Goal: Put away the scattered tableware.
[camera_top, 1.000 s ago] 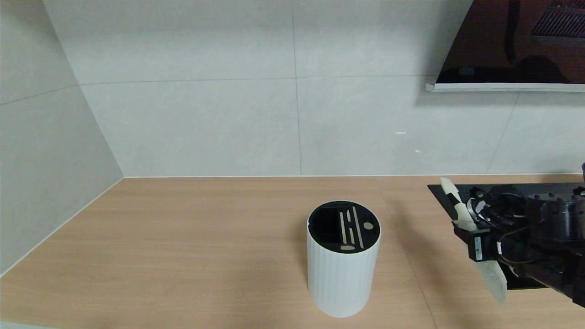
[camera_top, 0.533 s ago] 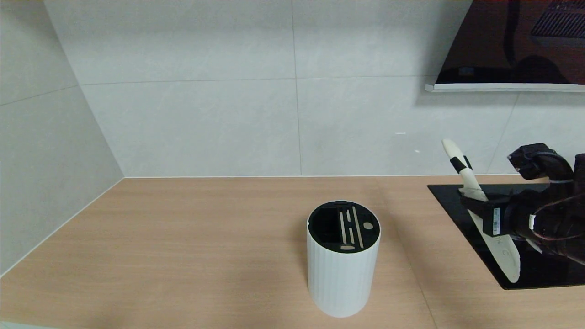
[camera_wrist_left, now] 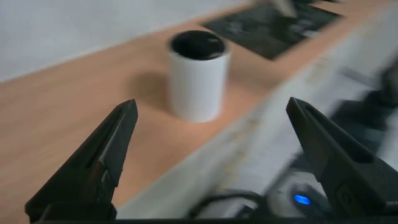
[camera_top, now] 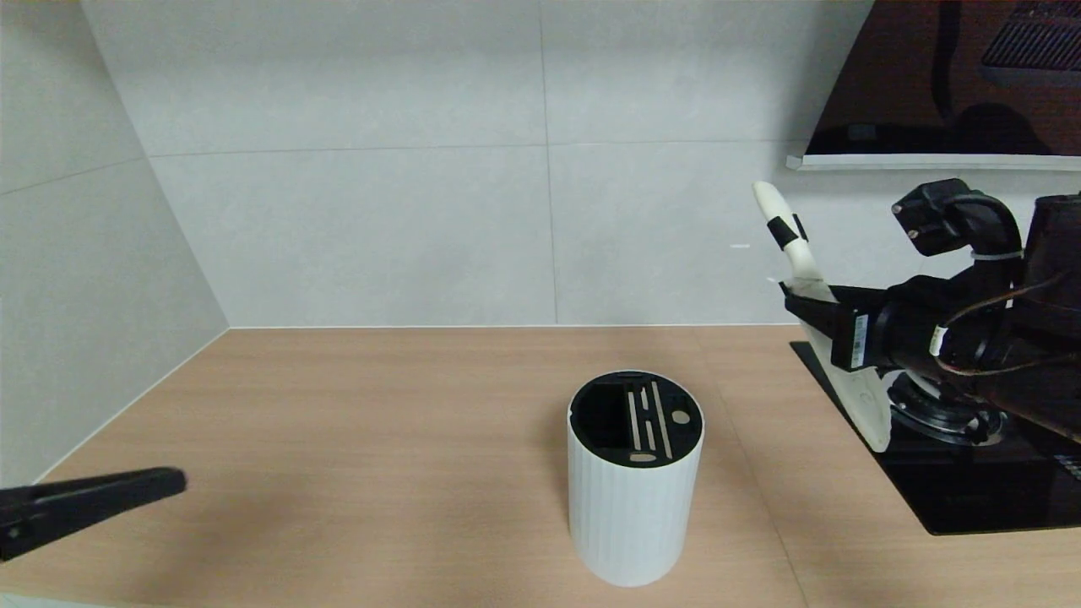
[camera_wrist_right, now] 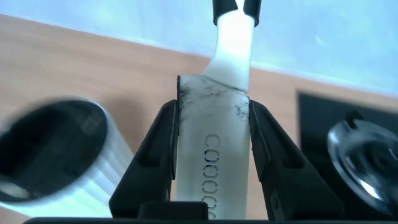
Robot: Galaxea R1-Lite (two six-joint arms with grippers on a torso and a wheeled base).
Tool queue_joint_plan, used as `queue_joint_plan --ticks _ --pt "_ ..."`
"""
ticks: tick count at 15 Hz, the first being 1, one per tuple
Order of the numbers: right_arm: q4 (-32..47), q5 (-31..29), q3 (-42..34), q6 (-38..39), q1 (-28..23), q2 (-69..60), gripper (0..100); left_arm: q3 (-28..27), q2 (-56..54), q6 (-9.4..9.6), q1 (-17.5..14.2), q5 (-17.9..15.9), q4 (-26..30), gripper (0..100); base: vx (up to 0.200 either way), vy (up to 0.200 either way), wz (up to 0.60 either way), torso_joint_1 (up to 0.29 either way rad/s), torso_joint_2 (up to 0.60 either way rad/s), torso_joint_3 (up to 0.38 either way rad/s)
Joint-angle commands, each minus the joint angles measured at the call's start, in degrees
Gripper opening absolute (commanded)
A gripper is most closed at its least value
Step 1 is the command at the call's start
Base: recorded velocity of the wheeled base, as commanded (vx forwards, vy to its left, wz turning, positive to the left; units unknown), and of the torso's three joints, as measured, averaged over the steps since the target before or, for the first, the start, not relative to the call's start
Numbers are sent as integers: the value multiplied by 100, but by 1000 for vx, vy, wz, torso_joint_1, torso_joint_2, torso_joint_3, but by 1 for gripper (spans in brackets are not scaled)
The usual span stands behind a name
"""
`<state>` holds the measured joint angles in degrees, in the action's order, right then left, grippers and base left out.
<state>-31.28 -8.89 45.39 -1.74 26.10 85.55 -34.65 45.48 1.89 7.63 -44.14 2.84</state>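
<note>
Head view, kitchen counter. The right gripper, at right of frame above centre, is shut tight on a white knife, its two black fingers pressed on either edge of the blade just below the handle. The knife hangs tilted in the air: handle with a black band toward the upper left, blade tip toward the lower right, over the left edge of the black cooktop. It touches neither counter nor cooktop.

The white ribbed holder stands upright at lower centre on the counter, well apart from the knife and to its lower left. Its black top carries narrow slots and one larger square opening.

The left gripper, at the lower left edge of the head view, is spread wide and holds nothing; the left wrist view shows the holder beyond its fingers.

A dark hood occupies the upper right, against the tiled wall.
</note>
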Motion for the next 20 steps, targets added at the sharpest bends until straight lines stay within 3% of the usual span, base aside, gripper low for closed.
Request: queue_joint_plan --ticks 1,3,5,7,8,9,10,11,12,13,14,16,17,20 --pt "-45 -43 216 -1 352 409 0 -148 1789 -40 810 -139 -987 100 0 0 0 0 0 0" --pt "-54 -87 190 -1 572 576 0 -121 2219 -110 1021 -139 -1391 100 0 0 0 0 0 0" --pt "-62 -210 58 16 1020 541 0 -95 2492 -664 1557 -139 -1813 100 0 0 0 0 0 0" --pt "-62 -359 -39 130 1459 357 0 -7 2729 -1200 1786 -139 -2508 100 0 0 0 0 0 0" --pt "-54 -368 -65 245 1714 295 0 10 2896 -1604 1882 -130 -2930 100 0 0 0 0 0 0" --pt "-54 -351 -47 280 1899 225 0 -51 3045 -2298 1944 -33 -3343 100 0 0 0 0 0 0" --pt "-54 -342 -21 280 1960 242 0 -104 3098 -2667 1953 28 -3518 100 0 0 0 0 0 0" --pt "-54 -324 199 289 2048 401 0 -385 3406 -3713 1961 327 -4186 100 0 0 0 0 0 0" --pt "-62 -351 216 324 2189 462 0 -394 3626 -4100 1961 582 -4661 100 0 0 0 0 0 0" --pt "-62 -351 216 394 2268 462 0 -376 3872 -4223 2014 784 -5030 100 0 0 0 0 0 0" --pt "-71 -351 225 500 2312 453 0 -315 4056 -4232 2146 1004 -5320 100 0 0 0 0 0 0" --pt "-124 -359 243 719 2646 462 0 -236 4496 -4241 2612 1839 -6023 100 0 0 0 0 0 0" --pt "-133 -368 251 737 2734 497 0 -236 4601 -4241 2717 2032 -6129 100 0 0 0 0 0 0" --pt "-159 -368 260 877 2962 559 0 -244 4821 -4232 2805 2120 -6155 100 0 0 0 0 0 0"
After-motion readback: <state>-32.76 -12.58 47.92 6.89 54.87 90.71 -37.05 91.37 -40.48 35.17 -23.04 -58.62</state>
